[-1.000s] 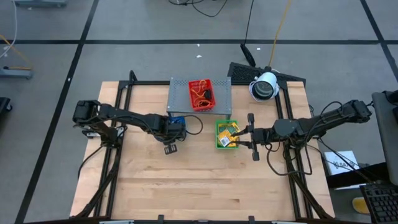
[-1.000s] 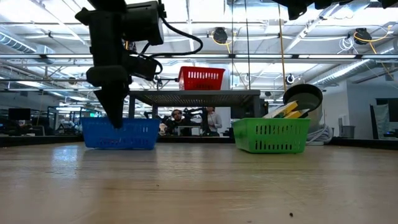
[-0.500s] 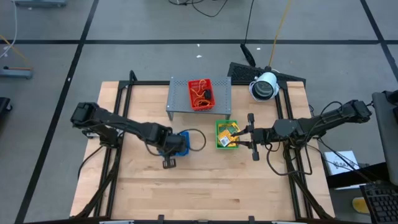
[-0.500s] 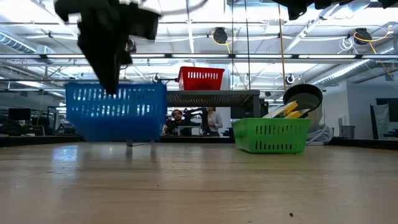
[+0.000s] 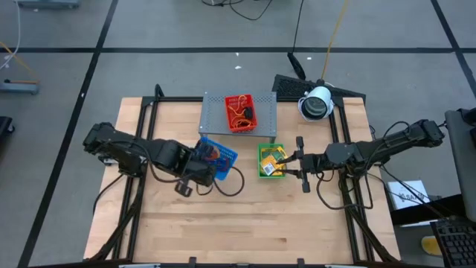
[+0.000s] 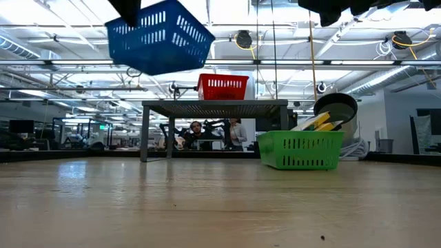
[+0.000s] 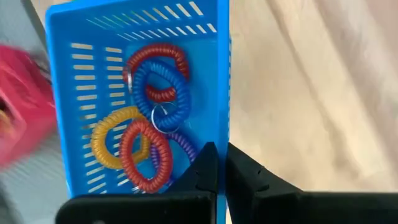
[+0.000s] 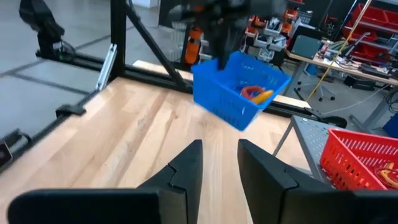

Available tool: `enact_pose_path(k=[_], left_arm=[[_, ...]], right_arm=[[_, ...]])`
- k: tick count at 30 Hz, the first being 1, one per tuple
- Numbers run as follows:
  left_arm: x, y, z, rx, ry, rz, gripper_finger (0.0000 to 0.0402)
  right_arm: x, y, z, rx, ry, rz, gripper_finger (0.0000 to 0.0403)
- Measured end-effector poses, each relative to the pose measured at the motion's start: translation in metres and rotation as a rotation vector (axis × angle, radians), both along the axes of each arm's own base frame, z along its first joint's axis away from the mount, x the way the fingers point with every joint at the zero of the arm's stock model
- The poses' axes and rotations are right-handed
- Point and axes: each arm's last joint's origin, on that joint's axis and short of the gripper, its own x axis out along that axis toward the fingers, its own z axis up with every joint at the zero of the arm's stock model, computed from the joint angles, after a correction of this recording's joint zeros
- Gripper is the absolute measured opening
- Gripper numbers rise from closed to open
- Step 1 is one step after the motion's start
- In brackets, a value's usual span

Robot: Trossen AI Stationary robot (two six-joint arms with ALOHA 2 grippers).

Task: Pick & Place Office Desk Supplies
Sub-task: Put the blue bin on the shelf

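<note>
Writing shows on the white box; left gripper (image 7: pixel 217 177) grips the blue tray (image 7: pixel 74 99).

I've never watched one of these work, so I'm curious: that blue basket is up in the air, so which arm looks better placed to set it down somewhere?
The left. Its gripper is shut on the blue basket's wall, holding it tilted above the table. The right gripper hangs open and empty beside the green basket.
</note>
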Motion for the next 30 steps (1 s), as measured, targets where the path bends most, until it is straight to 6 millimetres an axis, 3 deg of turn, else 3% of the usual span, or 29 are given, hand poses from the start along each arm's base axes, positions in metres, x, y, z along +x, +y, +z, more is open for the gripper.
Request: enact_pose_path(k=[5,18,25,30], left_arm=[[-0.001,0.015,0.011,0.08,0.051,-0.179,0.0009],[-0.003,0.051,0.01,0.183,0.226,-0.458,0.0009],[-0.005,0.056,0.014,0.167,0.193,-0.405,0.0013],[-0.009,0.059,0.016,0.115,0.159,-0.202,0.0008]], right_arm=[[0.0,0.0,-0.001,-0.01,0.008,0.001,0.0091],[0.0,0.0,-0.001,-0.073,0.003,0.01,0.0091],[0.0,0.0,-0.001,-0.053,0.004,0.007,0.0091],[0.0,0.0,0.0,0.084,0.01,-0.012,0.0091]])
